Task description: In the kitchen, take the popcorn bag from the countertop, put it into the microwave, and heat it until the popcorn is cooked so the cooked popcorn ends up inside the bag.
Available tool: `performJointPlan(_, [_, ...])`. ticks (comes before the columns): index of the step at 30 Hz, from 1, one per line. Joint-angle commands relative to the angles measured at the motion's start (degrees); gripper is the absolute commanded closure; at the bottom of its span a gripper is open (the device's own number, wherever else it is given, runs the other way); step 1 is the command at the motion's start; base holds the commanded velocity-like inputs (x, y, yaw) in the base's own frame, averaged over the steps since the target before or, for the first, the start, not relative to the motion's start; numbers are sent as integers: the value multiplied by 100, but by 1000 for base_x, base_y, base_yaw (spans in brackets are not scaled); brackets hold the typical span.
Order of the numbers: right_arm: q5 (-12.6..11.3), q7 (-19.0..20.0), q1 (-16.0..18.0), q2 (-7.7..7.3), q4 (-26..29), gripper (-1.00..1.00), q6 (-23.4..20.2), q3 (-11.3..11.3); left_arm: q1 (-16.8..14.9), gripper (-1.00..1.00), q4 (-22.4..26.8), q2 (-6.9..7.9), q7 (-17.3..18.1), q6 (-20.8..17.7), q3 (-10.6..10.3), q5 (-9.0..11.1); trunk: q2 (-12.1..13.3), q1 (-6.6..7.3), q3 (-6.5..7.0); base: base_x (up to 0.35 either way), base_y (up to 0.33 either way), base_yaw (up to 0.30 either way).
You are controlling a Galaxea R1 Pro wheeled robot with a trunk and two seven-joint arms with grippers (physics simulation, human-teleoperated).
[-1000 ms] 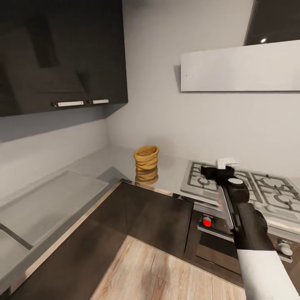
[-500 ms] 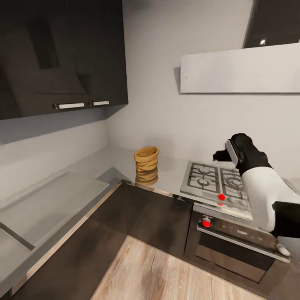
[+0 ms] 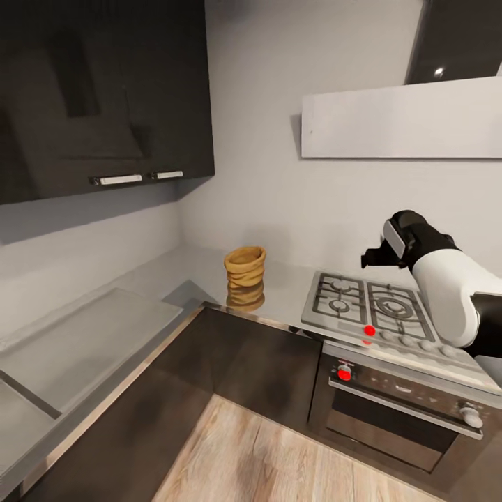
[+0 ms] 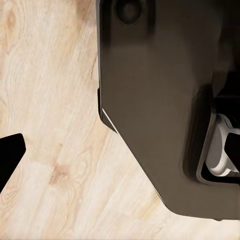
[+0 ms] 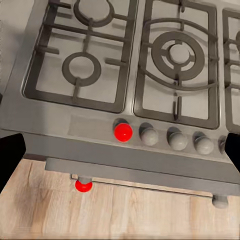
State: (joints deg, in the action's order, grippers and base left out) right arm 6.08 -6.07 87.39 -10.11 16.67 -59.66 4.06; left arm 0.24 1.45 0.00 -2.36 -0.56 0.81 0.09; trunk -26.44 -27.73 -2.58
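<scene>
White walls (image 3: 279, 104), dark upper cabinets (image 3: 104, 90), white extractor hood (image 3: 404, 118), steel gas hob (image 3: 369, 307), wood floor (image 3: 279, 460).

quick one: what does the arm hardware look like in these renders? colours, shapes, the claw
In the head view the right arm has a smooth rounded white shell on the forearm, with black segments at the wrist and at the elbow end. A flat pale-grey plate sits on the wrist. The right claw is small, angular and matte black. Both wrist views show black fingertips at the frame edges. No cables or markings are visible.
</scene>
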Motion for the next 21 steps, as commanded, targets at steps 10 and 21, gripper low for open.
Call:
performJointPlan(10, [43, 18, 5, 9, -23, -100, -16, 62, 2, -100, 13, 0, -10, -6, 7, 0, 352, 195, 151, 0, 0, 59])
performJointPlan(21, [43, 18, 3, 9, -23, -100, -2, 68, 2, -100, 13, 0, -10, 1, 7, 0, 352, 195, 151, 0, 0, 269])
